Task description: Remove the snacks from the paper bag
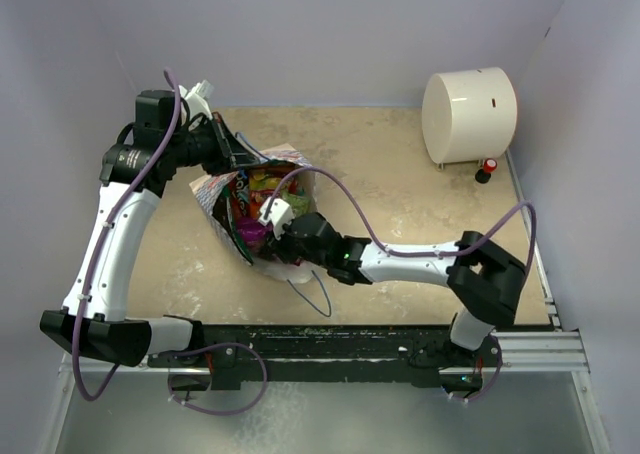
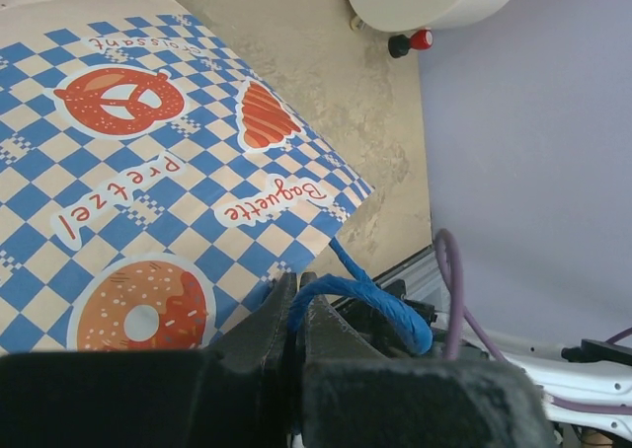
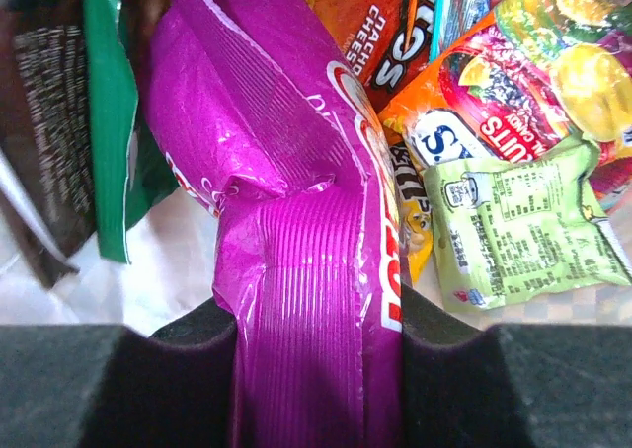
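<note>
The paper bag (image 1: 222, 189) lies on its side on the left-centre of the bench (image 1: 400, 184), its mouth open and full of snacks (image 1: 265, 189). The left wrist view shows its blue-and-white checkered side, printed with a pretzel, a croissant, a doughnut and the words "Pretzel" and "Baguette".

The left tool (image 2: 296, 305) is at the far edge of the bag. Its fingers are closed together on a blue cord handle (image 2: 360, 295), which loops out between them and runs back to the bag's edge.

The right tool (image 3: 316, 344) reaches into the bag's mouth from the near right. It grips a magenta pouch (image 3: 296, 211). The pouch fills the gap between the two dark pads, touches both, and is creased where they press it.

The pouch stands upright in the right wrist view, with the other snacks behind and beside it inside the bag. A green packet (image 3: 114, 122) and a dark brown packet (image 3: 44, 103) sit to its left. A red-orange chip bag (image 3: 365, 24) sits behind it. An orange candy pack (image 3: 439, 122), a pale green pack (image 3: 513, 226) and a yellow fruit-printed pack (image 3: 578, 68) sit to its right.

A large cream cylinder (image 1: 468, 114) stands at the far right corner of the bench, well apart from the bag. A small red-and-black object (image 1: 487, 170) is just beside its base.
</note>
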